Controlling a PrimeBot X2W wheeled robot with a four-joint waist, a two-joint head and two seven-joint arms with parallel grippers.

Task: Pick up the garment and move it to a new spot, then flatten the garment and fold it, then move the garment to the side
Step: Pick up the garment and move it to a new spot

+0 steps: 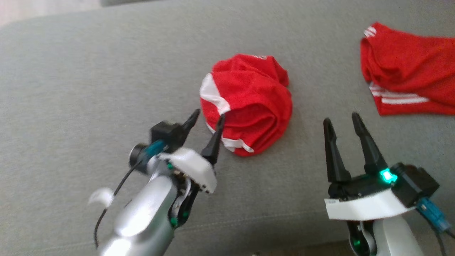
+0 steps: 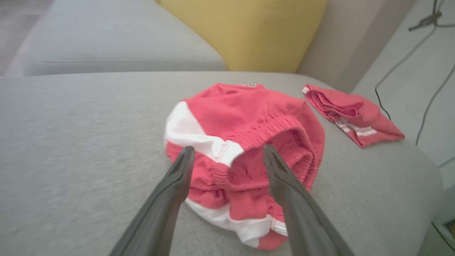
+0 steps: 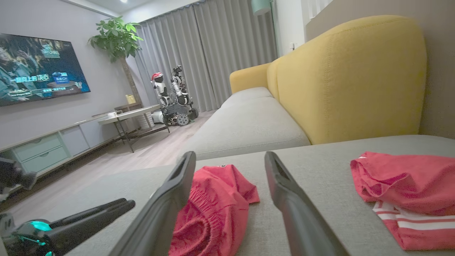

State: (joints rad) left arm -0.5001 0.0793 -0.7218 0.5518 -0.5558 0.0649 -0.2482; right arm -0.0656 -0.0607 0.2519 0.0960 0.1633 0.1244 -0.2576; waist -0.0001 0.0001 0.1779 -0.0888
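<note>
The garment (image 1: 249, 103) is a crumpled red bundle with white panels and stripes, lying mid-cushion on the grey sofa. My left gripper (image 1: 208, 119) is open at the bundle's near left edge, one fingertip over the cloth. In the left wrist view the garment (image 2: 249, 121) lies just beyond and under that open gripper (image 2: 228, 149), with nothing clamped between the fingers. My right gripper (image 1: 341, 121) is open and empty, apart from the bundle on its left. The right wrist view looks past that gripper (image 3: 229, 156) to the garment (image 3: 217, 202).
A second red piece with white stripes (image 1: 408, 71) lies flat at the far right of the seat (image 1: 89, 89). The yellow backrest (image 3: 348, 78) rises behind it. The cushion's front seam (image 1: 249, 218) runs near my arms. A TV (image 3: 39, 67), low table and another robot (image 3: 174, 96) stand across the room.
</note>
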